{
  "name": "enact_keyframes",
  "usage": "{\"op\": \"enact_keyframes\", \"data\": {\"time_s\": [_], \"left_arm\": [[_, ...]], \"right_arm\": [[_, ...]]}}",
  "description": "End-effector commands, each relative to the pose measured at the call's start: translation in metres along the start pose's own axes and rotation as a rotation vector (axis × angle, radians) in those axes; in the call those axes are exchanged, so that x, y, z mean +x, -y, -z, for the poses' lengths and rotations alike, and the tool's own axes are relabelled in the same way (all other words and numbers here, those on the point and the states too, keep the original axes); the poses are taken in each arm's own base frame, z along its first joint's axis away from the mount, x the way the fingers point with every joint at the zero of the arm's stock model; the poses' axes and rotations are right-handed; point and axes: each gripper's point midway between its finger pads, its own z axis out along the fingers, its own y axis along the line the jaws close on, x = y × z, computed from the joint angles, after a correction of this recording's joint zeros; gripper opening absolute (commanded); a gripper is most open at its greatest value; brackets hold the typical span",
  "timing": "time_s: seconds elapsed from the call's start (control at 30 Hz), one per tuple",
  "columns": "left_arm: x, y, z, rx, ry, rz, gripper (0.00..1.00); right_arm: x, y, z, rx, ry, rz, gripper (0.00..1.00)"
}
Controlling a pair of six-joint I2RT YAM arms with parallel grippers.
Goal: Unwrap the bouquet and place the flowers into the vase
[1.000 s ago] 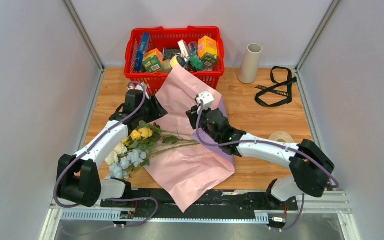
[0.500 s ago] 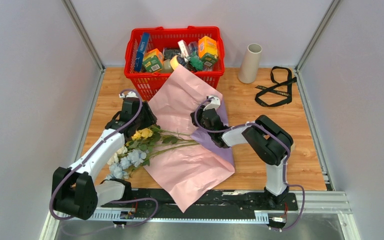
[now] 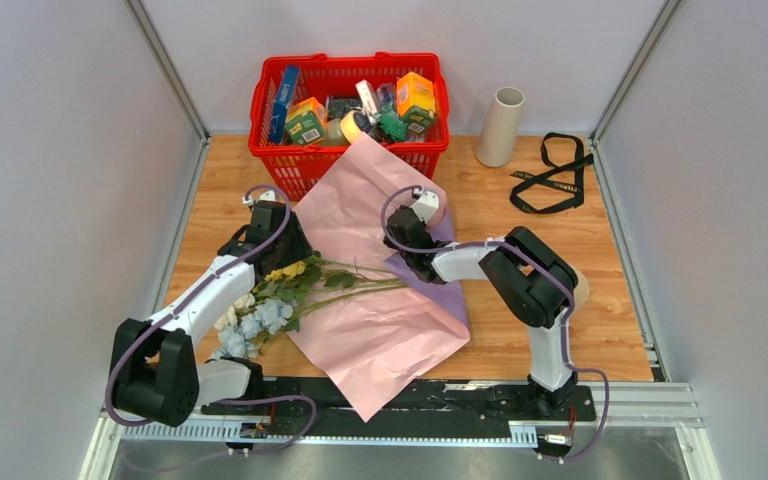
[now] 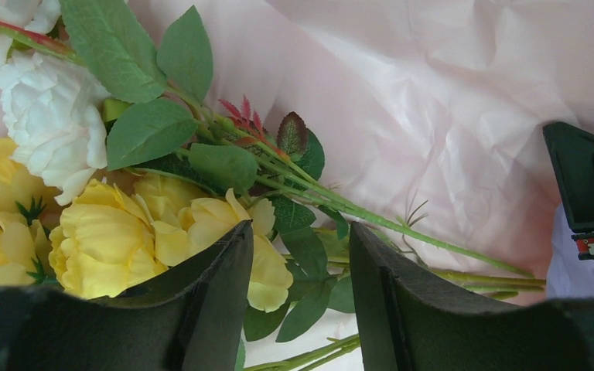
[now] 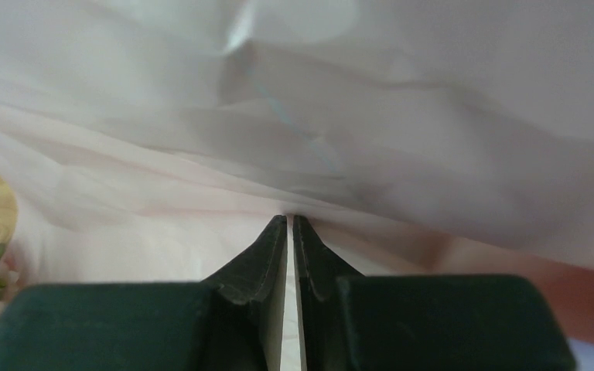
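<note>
Flowers [image 3: 278,290] lie on the worktop [image 3: 520,225] near its left edge. The blooms point toward the near-left corner and the stems run right, across the pink paper [image 3: 380,330]. The pink paper is spread open over the middle of the worktop. Its far corner leans on the red basket [image 3: 290,170] and its near corner hangs past the near edge. A strip of lilac paper [image 3: 440,297] shows along its right side.

Left claw [image 4: 298,236]: fingers apart, low over the bunch. In the wrist view a yellow bloom [image 4: 116,232] and green stems sit just beyond the fingertips. Cannot tell whether it touches them.

Right claw [image 5: 290,224]: fingers almost together, clamped on a fold of the pink paper, with a thin pale layer visible between the tips. From above, this claw sits at the right side of the sheet, just past the stem ends.

Vase [image 3: 500,126] stands upright at the far edge, right of the basket, mouth up, well apart from the flowers. Black ribbon [image 3: 550,175] lies loose near the far-right corner.
</note>
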Motion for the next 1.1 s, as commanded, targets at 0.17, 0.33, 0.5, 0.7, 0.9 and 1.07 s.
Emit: {"op": "enact_keyframes", "data": {"time_s": [0.17,0.33,0.5,0.7,0.9,1.07], "left_arm": [[-0.020,-0.002,0.019,-0.010,0.092,0.022,0.57],[-0.020,-0.007,0.026,-0.030,0.099,0.015,0.57],[-0.025,-0.004,0.037,-0.009,0.113,-0.004,0.57],[-0.037,-0.007,0.064,-0.001,0.177,-0.067,0.58],[-0.032,-0.003,0.074,0.045,0.161,-0.088,0.58],[-0.023,-0.006,0.071,0.047,0.142,-0.085,0.58]], "right_arm": [[0.009,0.017,-0.017,0.117,-0.053,-0.084,0.13],[0.004,0.015,-0.014,0.115,-0.055,-0.078,0.13],[-0.038,-0.017,0.004,0.025,0.004,-0.082,0.14],[-0.076,-0.068,0.037,-0.235,0.070,-0.088,0.16],[-0.096,-0.081,0.042,-0.271,0.115,-0.109,0.16],[-0.102,-0.067,0.021,-0.208,0.136,-0.124,0.15]]}}
